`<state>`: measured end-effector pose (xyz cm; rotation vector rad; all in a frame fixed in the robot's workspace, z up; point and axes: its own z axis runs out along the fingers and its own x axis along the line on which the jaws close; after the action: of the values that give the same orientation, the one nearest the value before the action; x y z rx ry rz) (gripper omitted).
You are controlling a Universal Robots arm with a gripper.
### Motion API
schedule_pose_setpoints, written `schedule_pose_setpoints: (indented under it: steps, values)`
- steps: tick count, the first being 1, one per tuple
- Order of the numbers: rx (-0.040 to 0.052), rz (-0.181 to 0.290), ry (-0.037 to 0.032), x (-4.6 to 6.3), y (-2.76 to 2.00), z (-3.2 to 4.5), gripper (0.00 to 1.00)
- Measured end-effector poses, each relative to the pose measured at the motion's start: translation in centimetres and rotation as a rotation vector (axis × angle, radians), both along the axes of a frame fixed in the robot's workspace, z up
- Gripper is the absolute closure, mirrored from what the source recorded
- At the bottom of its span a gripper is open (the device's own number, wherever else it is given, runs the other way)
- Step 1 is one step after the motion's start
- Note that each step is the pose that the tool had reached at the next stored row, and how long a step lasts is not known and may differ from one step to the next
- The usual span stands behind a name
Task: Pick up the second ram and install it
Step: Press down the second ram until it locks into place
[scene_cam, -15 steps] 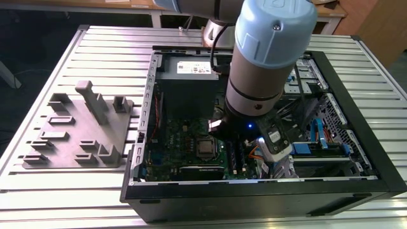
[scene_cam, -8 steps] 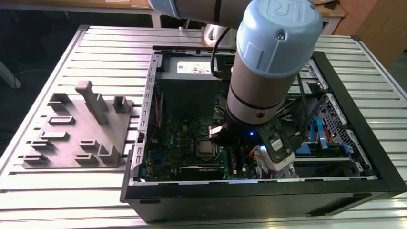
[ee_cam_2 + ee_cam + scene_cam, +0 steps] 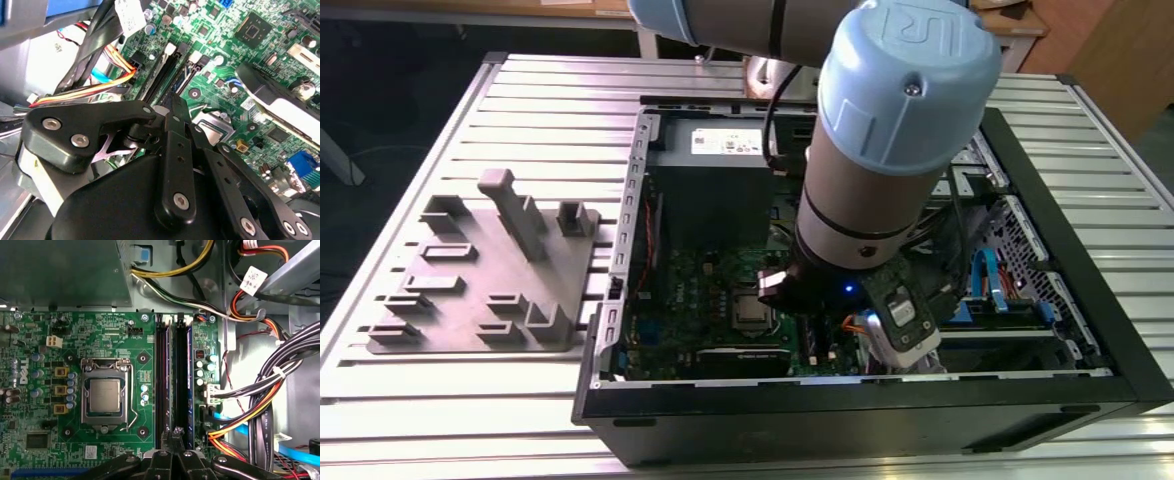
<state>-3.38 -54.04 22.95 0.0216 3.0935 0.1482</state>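
A: Arm is down inside the open PC case on the bench. The end effector hangs right over the bank of memory slots beside the CPU socket.

B: Fingers?

A: Drawn in to a narrow point in both wrist views, tips nearly together. Whether a board edge is pinched between them, cannot tell.

B: And the second ram?

A: Likely the dark strip standing on edge in the slot bank under the tips, in the first wrist view. Seated fully or only resting in the slot, unclear. The grey fixture on the bench, at the exterior view's left, looks bare.

B: So which step?

A: Judged as the install, not the pick-up. It calls for the strip lined up square with its slot and an even downward press until both end latches close.
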Motion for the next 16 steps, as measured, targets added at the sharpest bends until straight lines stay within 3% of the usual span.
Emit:
schedule_pose_setpoints:
  steps: [16]
  values:
    - [-0.0003, 0.000, 0.0001, 0.00, -0.06, -0.71, 0.93]
